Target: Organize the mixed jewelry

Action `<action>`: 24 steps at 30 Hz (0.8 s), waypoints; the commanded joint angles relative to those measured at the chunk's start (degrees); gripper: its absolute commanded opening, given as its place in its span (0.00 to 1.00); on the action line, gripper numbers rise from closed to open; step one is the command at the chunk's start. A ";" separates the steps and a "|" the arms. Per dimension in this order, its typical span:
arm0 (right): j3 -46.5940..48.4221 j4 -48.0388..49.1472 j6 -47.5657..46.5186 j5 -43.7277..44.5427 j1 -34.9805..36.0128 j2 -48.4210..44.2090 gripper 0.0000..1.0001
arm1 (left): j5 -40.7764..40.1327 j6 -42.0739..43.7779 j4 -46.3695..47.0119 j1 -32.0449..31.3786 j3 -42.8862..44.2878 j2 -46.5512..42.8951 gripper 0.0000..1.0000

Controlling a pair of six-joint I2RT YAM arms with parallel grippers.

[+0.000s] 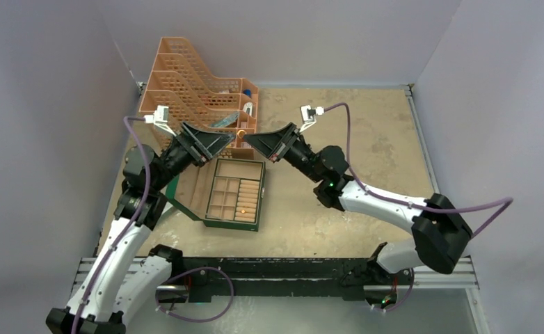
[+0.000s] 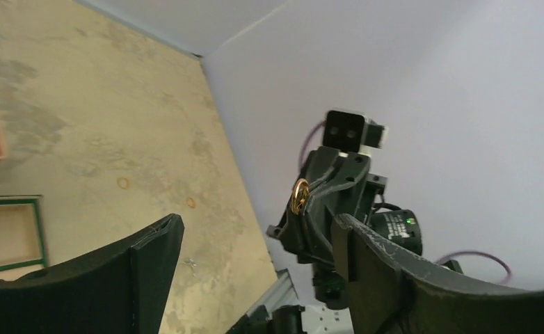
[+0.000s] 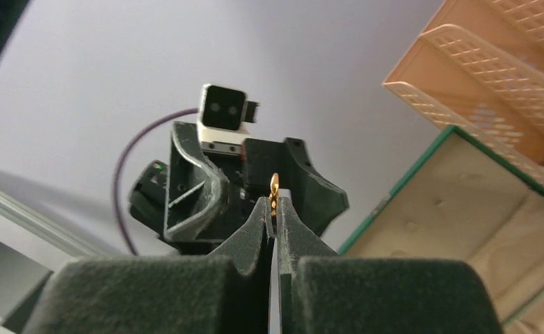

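An open green box point(image 1: 233, 225) with wooden compartments lies on the stained beige table point(image 1: 373, 146). Just behind the box stands a tiered peach mesh organizer point(image 1: 179, 76). Pale lilac walls point(image 1: 40, 83) rise well beyond the box on three sides.

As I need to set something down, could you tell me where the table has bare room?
Bare table lies right of the green box, between the right arm and back wall. Crowded where the left gripper and right gripper, holding a ring, meet by the orange organizer.
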 commanded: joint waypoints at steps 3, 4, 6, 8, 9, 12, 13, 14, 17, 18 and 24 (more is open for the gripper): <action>6.37 -21.61 -24.03 -11.60 -6.33 -6.40 0.00 | -20.20 21.87 -22.79 0.04 11.87 -5.70 0.79; 8.55 -27.46 -28.90 -12.93 -6.76 -6.35 0.00 | -22.85 24.48 -25.58 0.04 13.61 -5.68 0.79; 12.74 -37.25 -39.29 -17.15 -6.98 -5.42 0.00 | -27.78 29.20 -29.52 0.04 16.72 -5.12 0.79; 17.64 -47.57 -50.22 -20.37 -6.99 -3.15 0.00 | -30.88 32.17 -32.01 0.04 18.32 -4.90 0.79; 20.52 -53.49 -54.57 -20.21 -6.94 -1.57 0.00 | -31.80 33.17 -32.47 0.04 18.54 -4.92 0.79; 28.44 -69.18 -67.68 -18.94 -6.67 3.49 0.00 | -34.15 34.60 -32.72 0.04 18.06 -5.57 0.78; 30.23 -72.69 -70.98 -19.06 -6.53 4.90 0.00 | -35.20 34.69 -32.72 0.04 17.72 -5.79 0.78; 31.74 -75.78 -73.61 -19.01 -5.84 5.96 0.00 | -36.35 34.64 -32.84 0.04 17.43 -5.99 0.77; 36.59 -84.29 -80.05 -16.05 -2.08 9.73 0.00 | -42.39 34.00 -33.73 0.04 16.30 -6.61 0.76; 38.18 -86.91 -81.83 -14.76 -0.65 11.14 0.00 | -45.43 33.39 -34.30 0.04 15.89 -6.91 0.76; 45.68 -100.13 -85.78 -8.42 3.69 20.65 0.00 | -56.31 32.74 -34.50 -0.01 13.80 -9.84 0.76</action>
